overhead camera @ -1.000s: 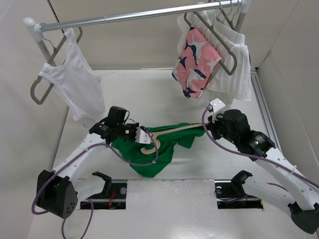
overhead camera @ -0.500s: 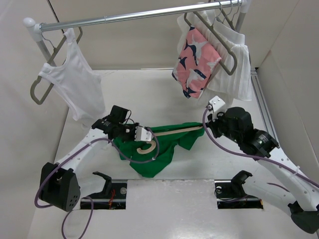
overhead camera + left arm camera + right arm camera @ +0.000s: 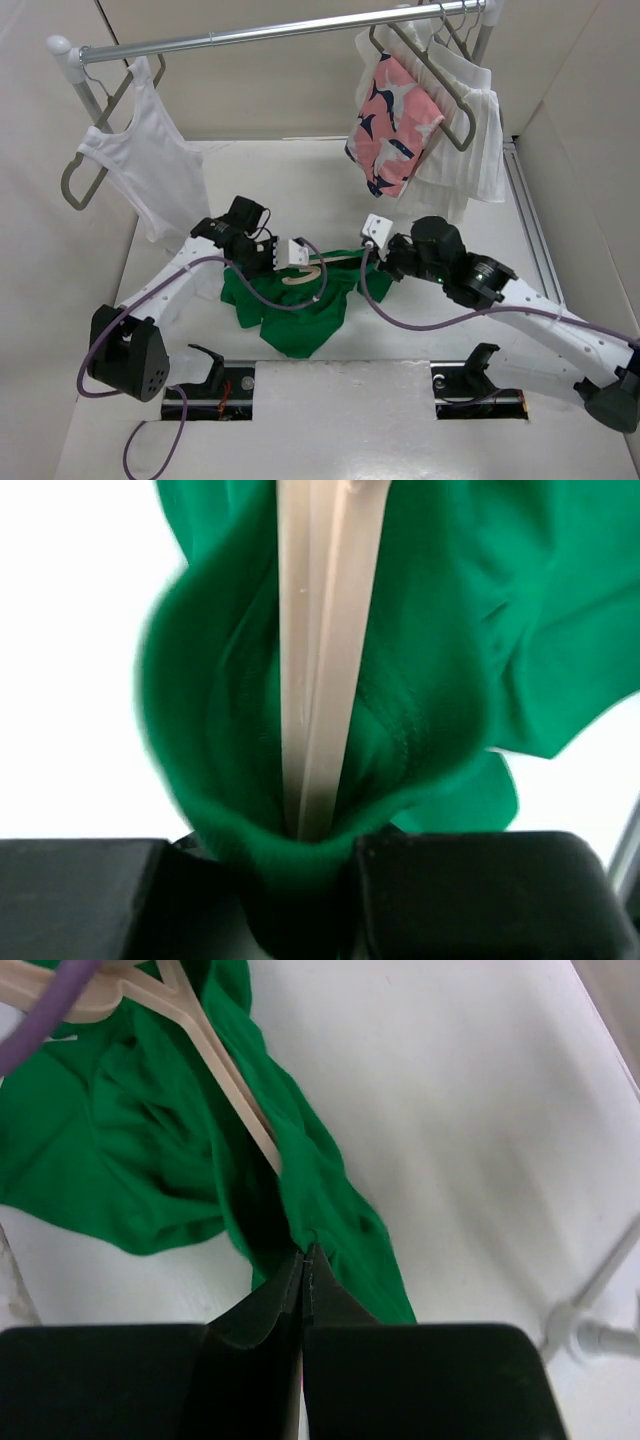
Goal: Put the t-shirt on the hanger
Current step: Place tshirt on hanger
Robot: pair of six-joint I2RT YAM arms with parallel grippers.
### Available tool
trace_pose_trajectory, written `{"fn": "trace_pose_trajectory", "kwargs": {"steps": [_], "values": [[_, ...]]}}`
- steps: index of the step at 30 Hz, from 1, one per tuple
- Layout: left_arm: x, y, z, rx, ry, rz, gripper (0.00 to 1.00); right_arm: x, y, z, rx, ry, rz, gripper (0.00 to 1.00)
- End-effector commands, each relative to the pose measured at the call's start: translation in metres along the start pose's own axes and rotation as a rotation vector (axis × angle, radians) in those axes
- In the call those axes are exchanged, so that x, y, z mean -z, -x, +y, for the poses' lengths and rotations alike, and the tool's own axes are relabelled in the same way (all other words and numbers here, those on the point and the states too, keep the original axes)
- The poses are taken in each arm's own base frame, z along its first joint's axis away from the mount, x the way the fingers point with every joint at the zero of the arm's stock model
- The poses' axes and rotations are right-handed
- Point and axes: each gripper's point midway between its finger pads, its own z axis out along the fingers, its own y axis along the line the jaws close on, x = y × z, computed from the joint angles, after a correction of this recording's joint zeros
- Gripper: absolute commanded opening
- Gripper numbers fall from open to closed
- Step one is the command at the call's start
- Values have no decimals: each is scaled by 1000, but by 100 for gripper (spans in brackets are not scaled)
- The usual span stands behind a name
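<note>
The green t-shirt [image 3: 300, 318] lies bunched on the white table between my arms. The pale beige hanger [image 3: 335, 264] lies across its top, hook [image 3: 303, 279] toward the left. My left gripper [image 3: 297, 260] is shut on a fold of the shirt; in the left wrist view the hanger arm [image 3: 320, 650] runs into that fold at my left gripper [image 3: 305, 905]. My right gripper [image 3: 373, 262] is shut on a pinch of shirt fabric [image 3: 330, 1190] just past the end of the hanger arm [image 3: 232, 1090], as the right wrist view shows at my right gripper [image 3: 303, 1253].
A metal rail [image 3: 270, 30] spans the back. A white tank top [image 3: 145, 170] hangs on a grey hanger at its left. A pink patterned garment [image 3: 395, 125] and a white garment [image 3: 470, 140] hang at its right. Walls close in on both sides.
My right gripper has moved left with the shirt's edge, along the hanger arm. My left gripper has shifted slightly. The shirt is more bunched toward the left.
</note>
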Motion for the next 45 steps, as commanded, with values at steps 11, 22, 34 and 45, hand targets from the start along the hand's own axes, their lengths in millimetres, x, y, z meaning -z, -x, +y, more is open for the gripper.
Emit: {"fn": "trace_pose_trajectory", "kwargs": {"steps": [11, 22, 34, 45], "values": [[38, 58, -37, -126, -174, -204, 0, 7, 95, -9, 278, 64, -257, 67], [44, 69, -40, -154, -206, -249, 0, -15, 62, 82, 366, 592, -300, 62], [48, 72, -39, -94, -204, -298, 0, -57, 30, 75, 259, 526, -180, 22], [69, 32, -2, 68, -113, -377, 0, -16, 3, 28, 83, 314, -80, 0]]}}
